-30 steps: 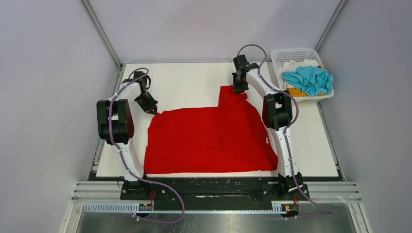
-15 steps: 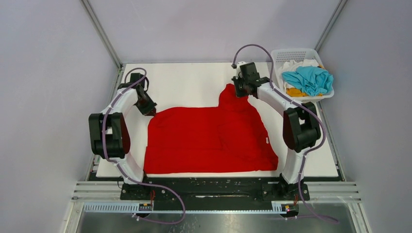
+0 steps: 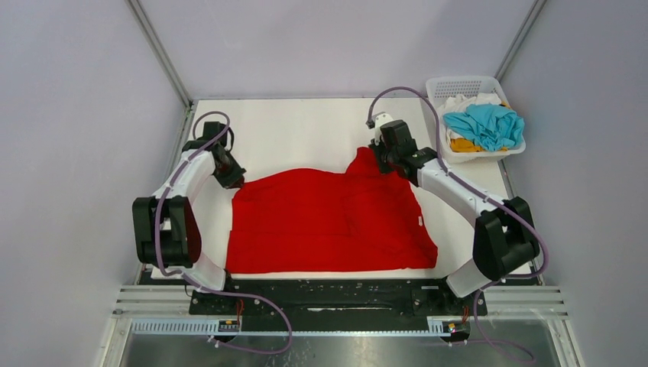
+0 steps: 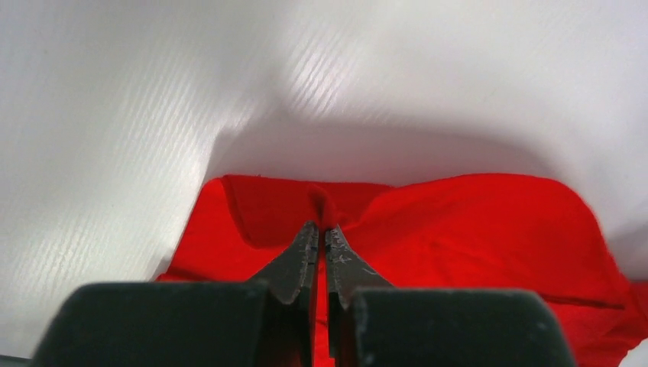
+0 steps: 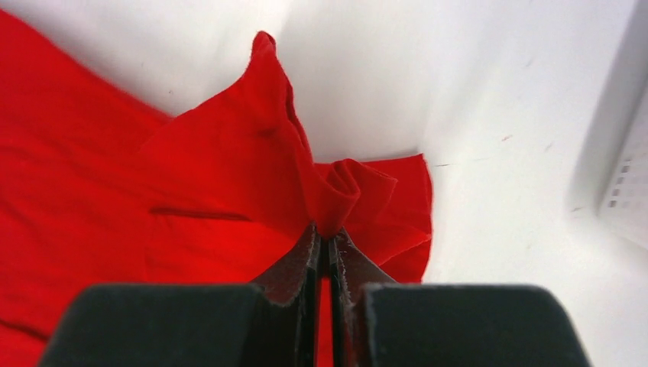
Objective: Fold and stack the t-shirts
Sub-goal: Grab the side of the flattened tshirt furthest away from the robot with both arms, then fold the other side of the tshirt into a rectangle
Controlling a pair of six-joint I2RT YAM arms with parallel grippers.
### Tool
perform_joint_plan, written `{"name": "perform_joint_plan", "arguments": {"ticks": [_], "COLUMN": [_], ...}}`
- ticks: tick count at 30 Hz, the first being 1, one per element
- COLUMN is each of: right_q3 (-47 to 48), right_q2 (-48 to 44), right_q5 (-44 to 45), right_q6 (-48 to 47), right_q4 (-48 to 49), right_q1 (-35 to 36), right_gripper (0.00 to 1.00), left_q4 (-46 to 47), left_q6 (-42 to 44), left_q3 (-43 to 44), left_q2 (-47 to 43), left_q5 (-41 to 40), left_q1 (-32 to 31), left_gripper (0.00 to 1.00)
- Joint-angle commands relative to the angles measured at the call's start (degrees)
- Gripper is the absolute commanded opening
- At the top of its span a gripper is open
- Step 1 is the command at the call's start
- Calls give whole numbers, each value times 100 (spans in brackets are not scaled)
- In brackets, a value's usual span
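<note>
White surface (image 3: 306, 130). One red t-shirt (image 3: 328, 222) lies spread over its near middle, both far corners lifted off it. Perforated white basket (image 3: 458, 81) at far right corner, apart from the shirt.

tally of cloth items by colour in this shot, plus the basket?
Red cloth t-shirt, spread on table: 1
Turquoise-blue cloth, in basket: 1
Orange-yellow cloth, in basket: 1
White cloth, in basket: 1
White perforated plastic basket: 1
Total: 5
</note>
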Motion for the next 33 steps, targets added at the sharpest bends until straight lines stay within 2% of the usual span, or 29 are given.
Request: {"name": "perform_joint_plan", "arguments": {"ticks": [1,6,9,17,24,33], "right_q3": [100,276,242,-399,-1188,-1781], "right_q2": [-332,-212,-257,-832,-1567,-2406], "right_q5": [417,542,548,272,287,666], "right_q6": [-213,-312,-298,100,736,1312], "right_q4": [234,157,164,125,-25,-1088], "right_q1": [-6,-5,-4,17,362,639], "right_gripper": [5,6,6,7,8,9], "left_q4": [168,-62,-55,360,451,709], "left_q6": [-69,-17,-7,-156,-280,-529], "left_q3": [711,1294,1235,33,-553,-1820], "left_q2": [372,768,689,142,-610,-1548], "left_q5": [-369,-479,-541,-300,-369,-231], "left_q1": [6,9,4,-38,-67,-251], "left_gripper": [0,0,0,0,0,0]}}
